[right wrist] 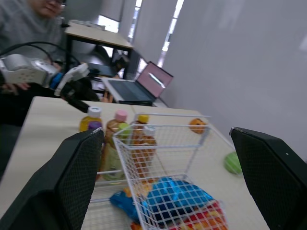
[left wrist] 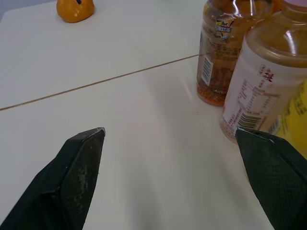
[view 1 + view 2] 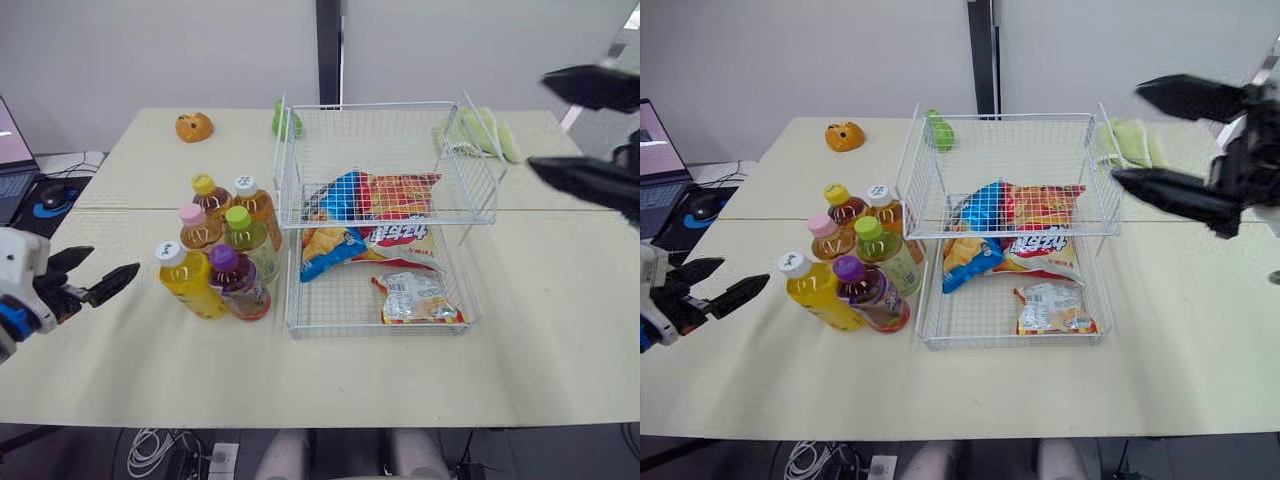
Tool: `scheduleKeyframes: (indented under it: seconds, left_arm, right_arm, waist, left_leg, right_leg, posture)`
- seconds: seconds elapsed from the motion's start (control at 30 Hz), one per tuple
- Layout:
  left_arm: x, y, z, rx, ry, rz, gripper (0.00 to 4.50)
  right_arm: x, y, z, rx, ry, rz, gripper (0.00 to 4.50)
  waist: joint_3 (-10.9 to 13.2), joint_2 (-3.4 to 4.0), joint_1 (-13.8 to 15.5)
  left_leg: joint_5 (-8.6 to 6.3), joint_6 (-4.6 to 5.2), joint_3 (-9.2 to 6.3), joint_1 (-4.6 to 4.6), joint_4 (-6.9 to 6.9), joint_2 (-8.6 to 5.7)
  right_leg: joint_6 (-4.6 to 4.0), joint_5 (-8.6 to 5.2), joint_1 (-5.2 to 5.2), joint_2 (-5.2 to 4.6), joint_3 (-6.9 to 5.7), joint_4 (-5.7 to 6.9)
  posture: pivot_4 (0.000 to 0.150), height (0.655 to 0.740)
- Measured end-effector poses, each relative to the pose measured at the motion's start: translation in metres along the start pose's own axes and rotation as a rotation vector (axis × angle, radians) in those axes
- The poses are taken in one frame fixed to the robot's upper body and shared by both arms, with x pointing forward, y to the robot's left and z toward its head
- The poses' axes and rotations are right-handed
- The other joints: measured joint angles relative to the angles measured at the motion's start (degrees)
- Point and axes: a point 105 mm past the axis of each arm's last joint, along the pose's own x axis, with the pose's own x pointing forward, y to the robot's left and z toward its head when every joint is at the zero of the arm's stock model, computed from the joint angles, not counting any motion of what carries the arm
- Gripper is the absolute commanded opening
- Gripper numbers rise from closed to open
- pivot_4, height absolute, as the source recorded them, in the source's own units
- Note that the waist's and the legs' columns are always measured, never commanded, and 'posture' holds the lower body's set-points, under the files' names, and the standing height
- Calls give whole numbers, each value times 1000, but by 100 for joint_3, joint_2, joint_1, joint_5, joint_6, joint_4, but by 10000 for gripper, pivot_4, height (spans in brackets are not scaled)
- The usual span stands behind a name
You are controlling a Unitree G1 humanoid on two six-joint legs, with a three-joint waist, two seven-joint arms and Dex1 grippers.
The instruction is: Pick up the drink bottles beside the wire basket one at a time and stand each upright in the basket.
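Several drink bottles (image 3: 222, 262) stand upright in a cluster on the table, just left of the white wire basket (image 3: 382, 214): a yellow one (image 3: 188, 282) with a white cap and a purple-capped one (image 3: 240, 284) at the front, tea bottles behind. My left gripper (image 3: 92, 275) is open, low over the table a little left of the yellow bottle, holding nothing. In the left wrist view a pink-capped bottle (image 2: 268, 76) and a tea bottle (image 2: 221, 52) stand close ahead. My right gripper (image 3: 1160, 135) is open, raised above the basket's right side.
Snack bags (image 3: 385, 215) and a small packet (image 3: 415, 298) lie in the basket. An orange toy (image 3: 194, 127), a green fruit (image 3: 285, 120) and a green cloth (image 3: 485, 133) sit at the table's far side. A laptop (image 3: 10, 150) and mouse (image 3: 52, 195) are off to the left.
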Motion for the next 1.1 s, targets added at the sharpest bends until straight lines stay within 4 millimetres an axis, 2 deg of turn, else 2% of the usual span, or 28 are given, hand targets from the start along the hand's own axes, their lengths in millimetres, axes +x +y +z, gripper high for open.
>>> scheduleKeyframes:
  seconds: [0.13, 0.2, 0.27, 0.37, 0.43, 0.57, 0.67, 0.9, 1.1]
  left_arm:
    - [-22, -12, 8, -4, 13, -26, 44831]
    - [-34, -28, 15, -23, 21, -67, 44831]
    - [-40, -44, 25, -21, 8, -106, 44831]
    - [-43, -59, 30, -47, -2, -132, 44831]
    - [-41, -65, 32, -72, -23, -126, 44831]
    - [-28, -69, 57, -99, -177, -52, 44831]
    - [-16, -75, 67, -133, -239, -12, 44831]
    - [11, -91, 61, -157, -199, -6, 44831]
    - [20, -89, 55, -106, -161, 33, 44831]
  right_arm:
    - [19, 10, -15, 42, 15, 140, 45000]
    - [29, 13, -21, 57, 4, 202, 45000]
    - [36, 14, -28, 79, 6, 237, 45000]
    - [39, 11, -31, 77, 19, 243, 45000]
    - [40, 10, -32, 73, 28, 245, 45000]
    - [43, 9, -34, 76, 20, 262, 45000]
    - [43, 9, -35, 76, 28, 263, 45000]
    - [43, 9, -36, 80, 32, 263, 45000]
    - [43, 9, -37, 89, 37, 262, 45000]
  waist:
    - [0, 0, 18]
    - [0, 0, 10]
    - [1, 0, 30]
    - [1, 2, 53]
    - [1, 2, 53]
    - [1, 2, 86]
    - [0, 1, 115]
    - [0, 1, 124]
    - [1, 1, 131]
  left_leg:
    - [-2, -4, 0, -1, 0, 2]
    - [-3, -5, 4, 0, 0, 2]
    - [-3, -5, -1, 0, 1, 2]
    - [-3, -6, -2, 1, 1, 3]
    - [-3, -6, 0, 1, 1, 3]
    - [-2, -6, -3, 2, 5, 4]
    - [-2, -7, 4, 2, 7, 1]
    - [-2, -8, 13, 4, 7, 2]
    - [-2, -8, 21, 4, 7, 1]
  right_leg:
    - [-1, 1, 0, 2, -1, -5]
    - [-1, 1, 0, 2, 4, -8]
    - [-1, 1, 1, 2, -1, -7]
    - [-2, 1, 1, 5, -3, -6]
    - [-2, 1, 2, 7, -2, -6]
    - [-4, 3, 4, 10, -3, -5]
    - [-3, 5, 4, 15, 1, -5]
    - [-4, 6, 2, 30, 7, 2]
    - [-4, 6, 2, 32, 11, 2]
  posture:
    - [1500, 7400]
    - [1500, 7400]
    - [1500, 7400]
    - [1500, 7400]
    - [1500, 7400]
    - [1500, 7400]
    - [1500, 7400]
    - [1500, 7400]
    - [1500, 7400]
